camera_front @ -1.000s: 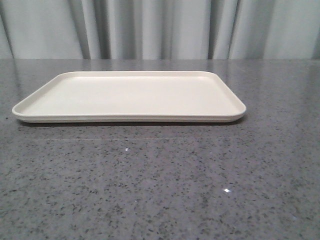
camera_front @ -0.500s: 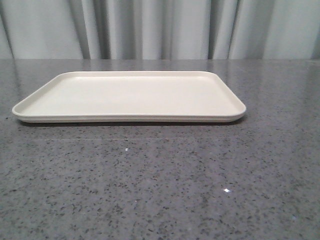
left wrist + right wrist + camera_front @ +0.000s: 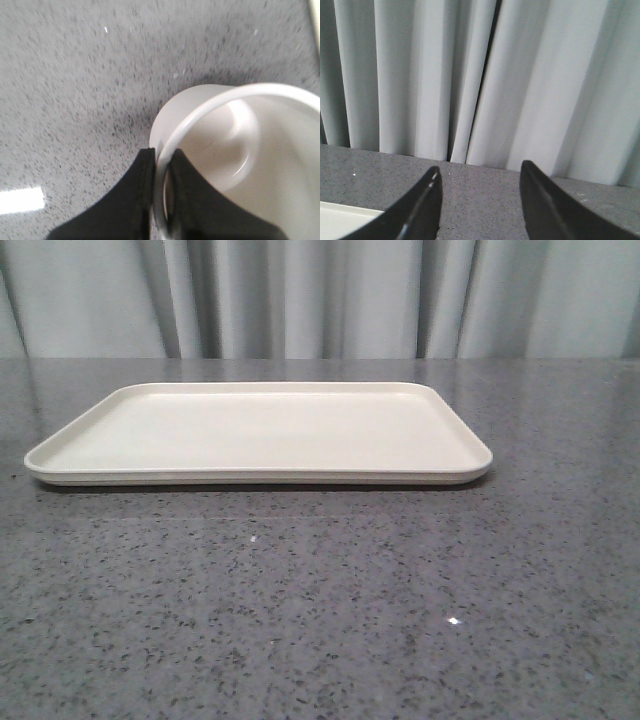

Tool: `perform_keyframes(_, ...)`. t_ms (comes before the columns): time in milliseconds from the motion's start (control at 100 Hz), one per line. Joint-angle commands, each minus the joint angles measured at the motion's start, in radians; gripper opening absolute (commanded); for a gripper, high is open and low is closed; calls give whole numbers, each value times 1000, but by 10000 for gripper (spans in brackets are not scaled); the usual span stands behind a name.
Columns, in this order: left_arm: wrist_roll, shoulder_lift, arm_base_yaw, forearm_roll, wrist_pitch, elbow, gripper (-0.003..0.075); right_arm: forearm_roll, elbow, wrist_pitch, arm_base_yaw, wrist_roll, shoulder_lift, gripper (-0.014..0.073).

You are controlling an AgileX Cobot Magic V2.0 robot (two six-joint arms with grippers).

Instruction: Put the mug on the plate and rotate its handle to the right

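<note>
In the left wrist shot the mug (image 3: 260,150) runs off the frame around 3 to 5 o'clock, so its handle and printed face can't be seen, and the whole picture's kinda blurry.

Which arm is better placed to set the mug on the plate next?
Left. Its gripper is already shut on the mug rim. The right gripper is open and empty, facing the curtain.

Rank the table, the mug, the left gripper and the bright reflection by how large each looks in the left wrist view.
1. table, which fills most of the picture
2. mug, cut off at the edge and enlarged by nearness to the camera
3. left gripper, also cut off
4. bright reflection
</note>
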Motion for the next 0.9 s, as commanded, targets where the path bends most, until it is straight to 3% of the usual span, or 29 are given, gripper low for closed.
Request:
perform_keyframes(0, 3, -25, 2, -16, -16, -85, -20, -10, -27, -74, -2, -7, 7, 371)
perform_keyframes(400, 102, 85, -21, -272, 17, -432, -20, -10, -27, -74, -2, -7, 7, 371)
perform_keyframes(670, 102, 282, -221, -266, 56, -687, -20, -10, -27, -74, -2, -7, 7, 371)
perform_keyframes(890, 102, 434, -336, -262, 52, -779, -20, -10, -27, -64, -2, -7, 7, 371)
